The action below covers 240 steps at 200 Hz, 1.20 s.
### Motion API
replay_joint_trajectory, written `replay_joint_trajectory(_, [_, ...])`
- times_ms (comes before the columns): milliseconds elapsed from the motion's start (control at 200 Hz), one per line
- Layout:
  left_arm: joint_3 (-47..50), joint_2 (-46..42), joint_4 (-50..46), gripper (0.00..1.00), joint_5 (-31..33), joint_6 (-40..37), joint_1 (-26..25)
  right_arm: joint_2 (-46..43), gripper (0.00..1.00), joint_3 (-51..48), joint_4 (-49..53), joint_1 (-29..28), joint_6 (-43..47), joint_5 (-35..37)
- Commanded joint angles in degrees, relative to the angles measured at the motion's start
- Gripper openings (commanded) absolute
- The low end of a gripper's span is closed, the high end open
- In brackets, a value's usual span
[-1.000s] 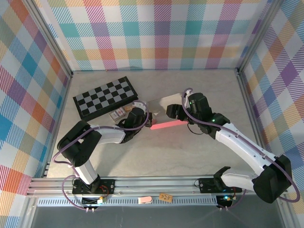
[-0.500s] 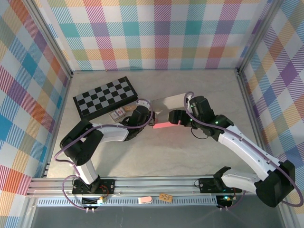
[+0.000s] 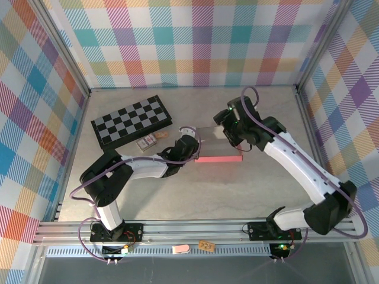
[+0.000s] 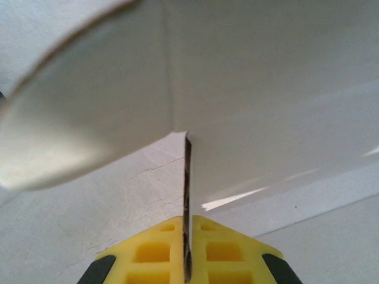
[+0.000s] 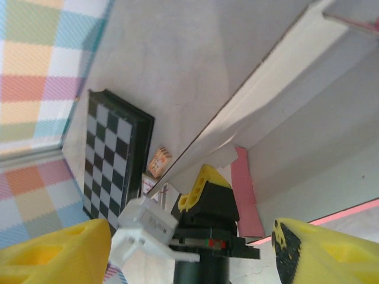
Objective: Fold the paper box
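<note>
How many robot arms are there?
2. The left arm reaches from the near left to the paper box, at its left edge. The right arm curves in from the near right to the box's far side. None seems hidden.

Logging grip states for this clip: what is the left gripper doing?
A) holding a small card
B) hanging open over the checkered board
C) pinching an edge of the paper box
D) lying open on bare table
C: in the left wrist view the left gripper is closed on a thin edge of the paper box.
</note>
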State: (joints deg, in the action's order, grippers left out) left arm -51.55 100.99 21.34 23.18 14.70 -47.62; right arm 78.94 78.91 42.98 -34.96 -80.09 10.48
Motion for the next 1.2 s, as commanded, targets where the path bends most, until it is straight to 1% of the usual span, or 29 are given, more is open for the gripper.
replay_joint_trajectory(0, [0.5,3.2,-7.0,0.0,3.3,-0.7,-1.6,1.6,0.71,-0.4,0.0,0.4,-11.0,0.1])
replay_joint_trajectory(255, [0.6,3.3,-7.5,0.0,5.5,-0.4,-2.9,5.9,0.65,-1.7,-2.4,1.9,-15.2,-0.9])
replay_joint_trajectory(340, [0.5,3.5,-7.6,0.0,5.8,-0.4,-3.2,7.5,0.61,-2.4,-3.9,2.4,-16.5,-1.8])
replay_joint_trajectory(485, [0.2,3.9,-7.8,0.0,6.4,-0.3,-3.7,9.5,0.57,-2.5,-7.1,4.0,-15.8,-2.7])
replay_joint_trajectory(620, [-0.1,4.2,-7.9,0.0,6.9,-0.3,-4.0,10.7,0.52,-0.7,-5.6,4.6,-14.6,-3.3])
replay_joint_trajectory(725, [-0.3,4.4,-8.2,0.0,7.1,-0.3,-4.1,10.9,0.5,-2.9,-5.8,4.6,-15.8,-4.7])
replay_joint_trajectory(880, [-0.8,4.7,-8.4,0.0,7.5,-0.4,-4.2,10.7,0.4,-7.1,-9.3,5.4,-16.7,-6.7])
replay_joint_trajectory(1000, [-0.7,4.9,-8.4,0.0,7.8,-0.3,-4.3,10.6,0.29,-7.0,-8.1,5.4,-15.4,-7.7])
replay_joint_trajectory(1195, [-1.0,4.8,-9.2,0.0,8.1,0.4,-4.2,9.0,0.14,-10.9,-8.4,5.4,-15.7,-9.2])
